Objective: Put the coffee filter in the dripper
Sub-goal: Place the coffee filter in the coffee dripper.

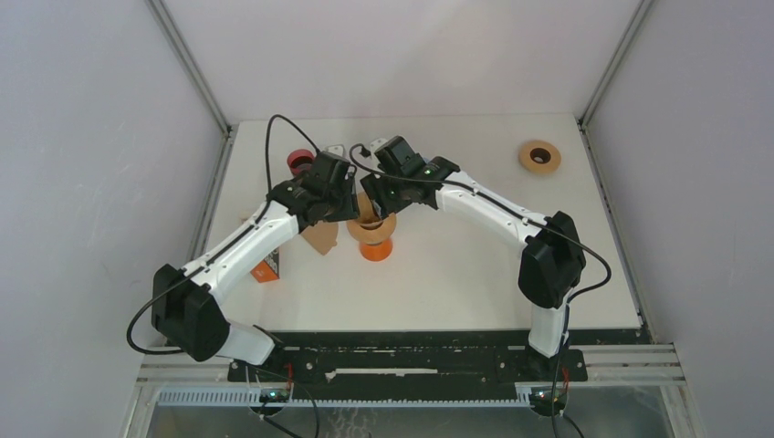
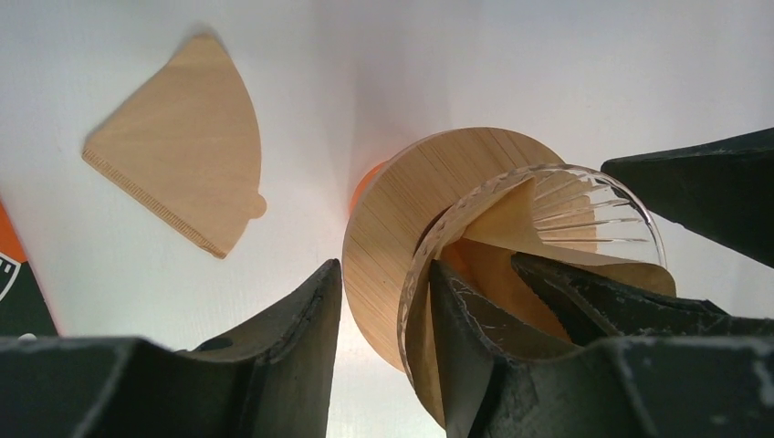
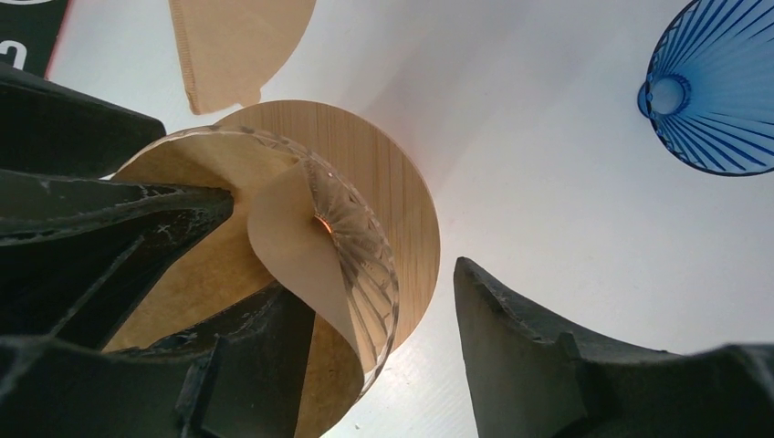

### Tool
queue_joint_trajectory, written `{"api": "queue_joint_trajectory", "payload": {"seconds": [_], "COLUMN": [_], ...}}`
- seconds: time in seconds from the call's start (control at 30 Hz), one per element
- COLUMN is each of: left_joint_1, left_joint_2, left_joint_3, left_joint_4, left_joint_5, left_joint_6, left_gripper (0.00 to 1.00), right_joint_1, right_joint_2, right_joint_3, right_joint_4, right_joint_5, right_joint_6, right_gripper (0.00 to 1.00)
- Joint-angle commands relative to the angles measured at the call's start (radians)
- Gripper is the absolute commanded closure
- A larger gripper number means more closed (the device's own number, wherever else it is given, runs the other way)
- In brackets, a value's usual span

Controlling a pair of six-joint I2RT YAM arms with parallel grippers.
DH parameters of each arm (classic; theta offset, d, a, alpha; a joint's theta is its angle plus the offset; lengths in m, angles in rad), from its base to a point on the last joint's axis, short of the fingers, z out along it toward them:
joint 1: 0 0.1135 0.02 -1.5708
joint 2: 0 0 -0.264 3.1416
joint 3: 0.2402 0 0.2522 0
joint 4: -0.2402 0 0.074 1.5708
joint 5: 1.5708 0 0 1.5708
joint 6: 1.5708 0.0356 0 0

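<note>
your two arms bend inward and meet at mid-frame in the top view. your left gripper and right gripper each stand open astride the dripper's glass rim, one finger inside against the coffee filter, which sits in the cone. white table, pale walls. a spare filter lies flat at upper left; a blue dripper at upper right

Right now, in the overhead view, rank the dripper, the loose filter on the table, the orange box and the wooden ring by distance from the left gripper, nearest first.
1. Dripper, right at the left gripper.
2. Loose filter, just to its left.
3. Orange box, farther left, nearer the arm bases.
4. Wooden ring, far right corner.
</note>
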Motion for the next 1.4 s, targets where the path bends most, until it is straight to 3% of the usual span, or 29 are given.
{"api": "queue_joint_trajectory", "payload": {"seconds": [0.0,0.23,0.87,1.37], "left_joint_1": [0.003,0.003,0.003,0.003], "left_joint_2": [-0.016,-0.029,-0.042,-0.039], "left_joint_3": [-0.025,-0.026,-0.031,-0.026], "left_joint_4": [-0.007,-0.007,-0.007,-0.007], "left_joint_5": [-0.006,-0.009,-0.015,-0.015], "left_joint_6": [0.027,0.03,0.036,0.036], "left_gripper": [0.55,0.55,0.54,0.54], "right_joint_1": [-0.001,-0.006,-0.085,-0.047], "right_joint_2": [-0.06,-0.084,0.061,-0.011], "right_joint_3": [0.06,0.067,0.134,0.115], "right_joint_4": [0.006,0.033,0.061,0.018], "right_joint_5": [-0.041,-0.069,-0.114,-0.151], "right_joint_6": [-0.001,0.0,0.021,0.043], "right_gripper": [0.35,0.33,0.33,0.32]}}
